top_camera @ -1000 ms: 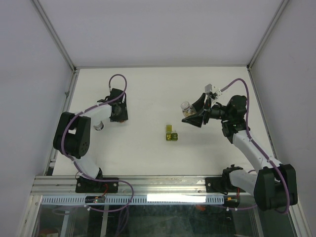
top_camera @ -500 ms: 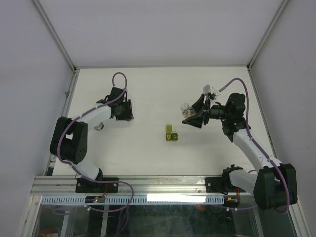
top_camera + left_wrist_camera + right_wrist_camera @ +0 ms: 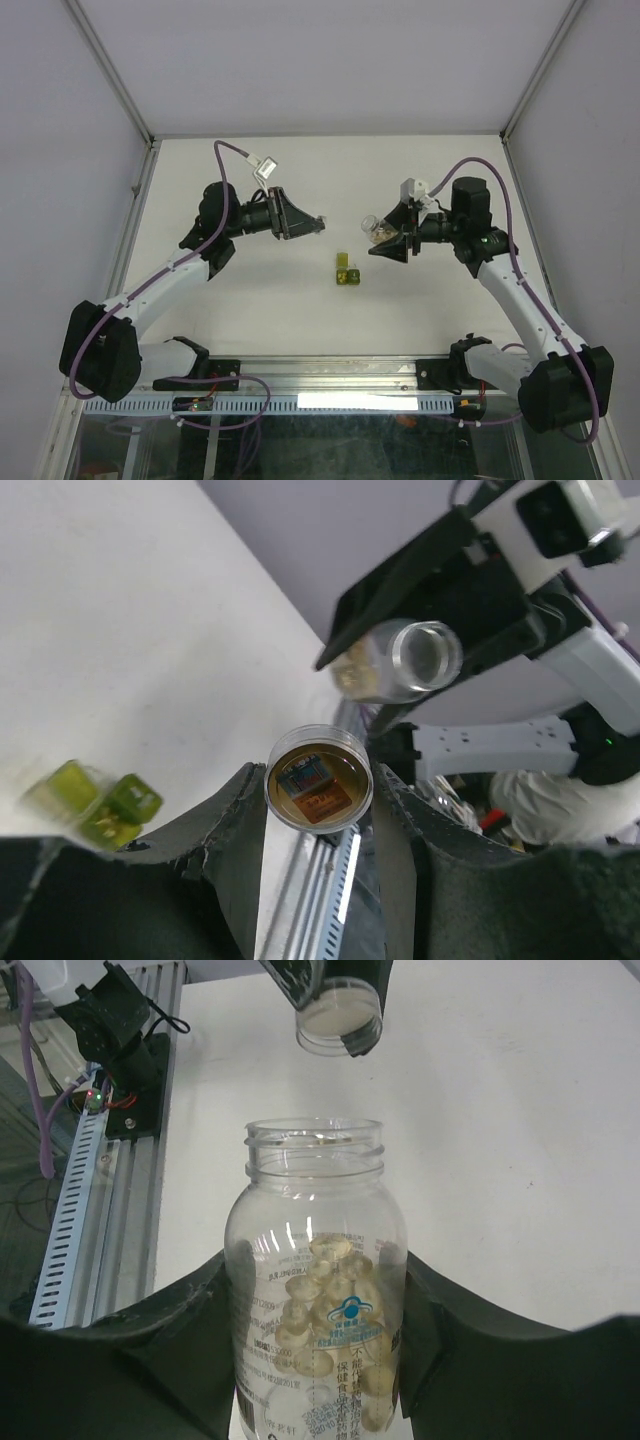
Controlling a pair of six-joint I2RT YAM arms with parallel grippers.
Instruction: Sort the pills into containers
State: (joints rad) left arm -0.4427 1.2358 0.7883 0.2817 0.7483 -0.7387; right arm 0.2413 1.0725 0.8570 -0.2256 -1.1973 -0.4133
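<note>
Over the white table (image 3: 300,170), my right gripper (image 3: 386,236) was clenched on the clear bottle (image 3: 318,1290), which was uncapped, with its mouth facing the other gripper. My left gripper (image 3: 313,224) was clamped on the round cap (image 3: 318,790), held just before the bottle's mouth and apart from it. The green box (image 3: 348,272) sat on the table, between and below the two grippers. The pills (image 3: 325,1350) lay inside the bottle.

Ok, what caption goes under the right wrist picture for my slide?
Right gripper holds an open clear bottle of pills; left gripper holds a cap beyond its mouth.
</note>
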